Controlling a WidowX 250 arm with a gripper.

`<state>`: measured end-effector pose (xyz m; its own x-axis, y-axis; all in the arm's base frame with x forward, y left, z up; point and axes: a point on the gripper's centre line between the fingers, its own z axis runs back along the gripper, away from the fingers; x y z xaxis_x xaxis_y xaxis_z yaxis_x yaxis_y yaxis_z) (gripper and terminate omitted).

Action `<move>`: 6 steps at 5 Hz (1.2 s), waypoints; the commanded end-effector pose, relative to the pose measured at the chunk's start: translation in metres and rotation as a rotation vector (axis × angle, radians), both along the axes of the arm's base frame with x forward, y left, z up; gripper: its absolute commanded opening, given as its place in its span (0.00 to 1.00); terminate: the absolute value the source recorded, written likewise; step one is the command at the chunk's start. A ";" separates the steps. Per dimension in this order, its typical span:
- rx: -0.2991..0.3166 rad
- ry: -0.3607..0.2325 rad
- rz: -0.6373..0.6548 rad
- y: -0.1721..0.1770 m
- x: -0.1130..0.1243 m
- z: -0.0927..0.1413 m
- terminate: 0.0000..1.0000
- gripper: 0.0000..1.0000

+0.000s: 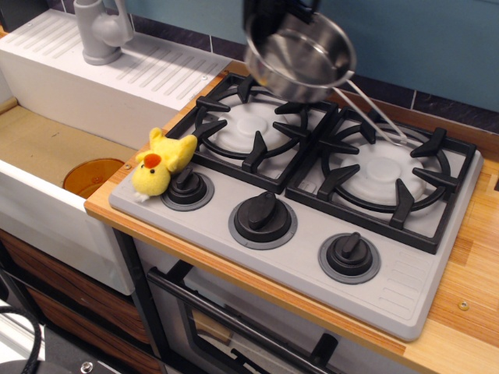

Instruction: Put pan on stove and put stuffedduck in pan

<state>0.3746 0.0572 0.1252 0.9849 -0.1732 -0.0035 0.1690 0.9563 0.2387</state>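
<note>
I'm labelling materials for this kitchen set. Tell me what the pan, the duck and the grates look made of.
Pan: polished steel by the look, mirror-bright with reflections inside.
Duck: soft plush fabric, fuzzy matte yellow.
Grates: matte black, cast-iron in look, though possibly painted plastic on this toy-like stove.

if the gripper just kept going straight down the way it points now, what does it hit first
Probably the left burner grate of the stove: the gripper hangs above its back edge, holding the pan. Depth is hard to judge.
</note>
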 end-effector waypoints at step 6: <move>-0.043 -0.127 -0.029 0.059 0.008 -0.045 0.00 1.00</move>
<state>0.3780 0.1125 0.0621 0.9763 -0.1974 0.0893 0.1774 0.9650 0.1932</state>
